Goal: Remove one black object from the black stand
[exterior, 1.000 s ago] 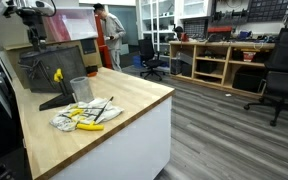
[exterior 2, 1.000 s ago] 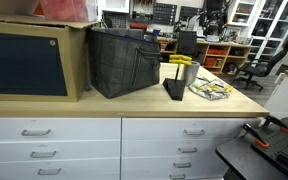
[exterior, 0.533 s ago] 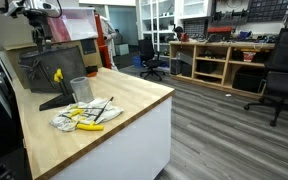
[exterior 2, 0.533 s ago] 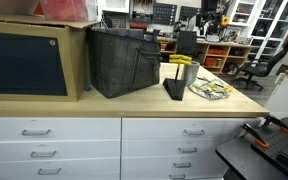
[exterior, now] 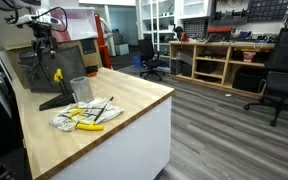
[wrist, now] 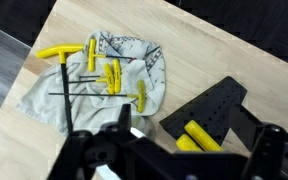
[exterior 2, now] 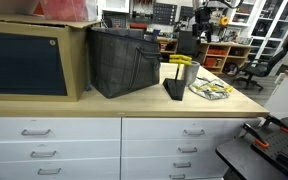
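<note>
The black stand (exterior: 36,70) is a dark wedge-shaped block with holes, beside the cup on the wooden table. Its back shows in an exterior view (exterior 2: 124,62). Yellow tool handles (exterior: 57,75) stick out of its face, and they also show in the wrist view (wrist: 199,135). I cannot make out any black object on it. My gripper (exterior: 46,42) hangs open and empty above the stand. In the wrist view its dark fingers (wrist: 84,152) frame the stand (wrist: 214,105) below.
A translucent cup (exterior: 81,90) stands beside the stand. A crumpled cloth (exterior: 79,118) with several yellow T-handle tools (wrist: 109,75) lies near the table's front edge. A large box (exterior 2: 29,60) stands behind the stand. Office chairs and shelves are across the room.
The arm has turned a little and come slightly lower, and the gripper still hangs above the stand. A person in light grey in the background has left the view.
</note>
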Robot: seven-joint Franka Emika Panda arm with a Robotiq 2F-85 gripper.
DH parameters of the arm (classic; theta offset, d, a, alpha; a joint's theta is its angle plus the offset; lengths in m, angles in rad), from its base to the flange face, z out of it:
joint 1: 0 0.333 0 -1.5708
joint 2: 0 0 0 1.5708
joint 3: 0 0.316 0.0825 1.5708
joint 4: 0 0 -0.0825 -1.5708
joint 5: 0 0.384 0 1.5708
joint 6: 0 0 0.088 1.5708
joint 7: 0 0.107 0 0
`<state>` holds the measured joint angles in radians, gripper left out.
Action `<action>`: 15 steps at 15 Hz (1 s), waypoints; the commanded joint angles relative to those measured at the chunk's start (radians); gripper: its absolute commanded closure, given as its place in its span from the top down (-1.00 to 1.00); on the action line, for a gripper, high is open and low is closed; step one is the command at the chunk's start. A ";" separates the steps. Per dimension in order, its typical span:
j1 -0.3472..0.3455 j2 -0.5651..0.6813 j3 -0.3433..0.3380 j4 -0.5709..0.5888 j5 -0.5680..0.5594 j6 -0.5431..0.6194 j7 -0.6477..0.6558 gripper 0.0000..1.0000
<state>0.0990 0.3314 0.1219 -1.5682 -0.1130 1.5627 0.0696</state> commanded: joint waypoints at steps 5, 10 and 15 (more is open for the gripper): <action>0.059 0.071 -0.001 0.060 -0.058 -0.014 -0.139 1.00; 0.057 0.075 -0.001 0.043 -0.084 0.049 -0.173 1.00; 0.044 0.117 0.021 0.034 -0.085 0.315 -0.330 1.00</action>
<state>0.1555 0.4277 0.1269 -1.5310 -0.2130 1.7751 -0.1636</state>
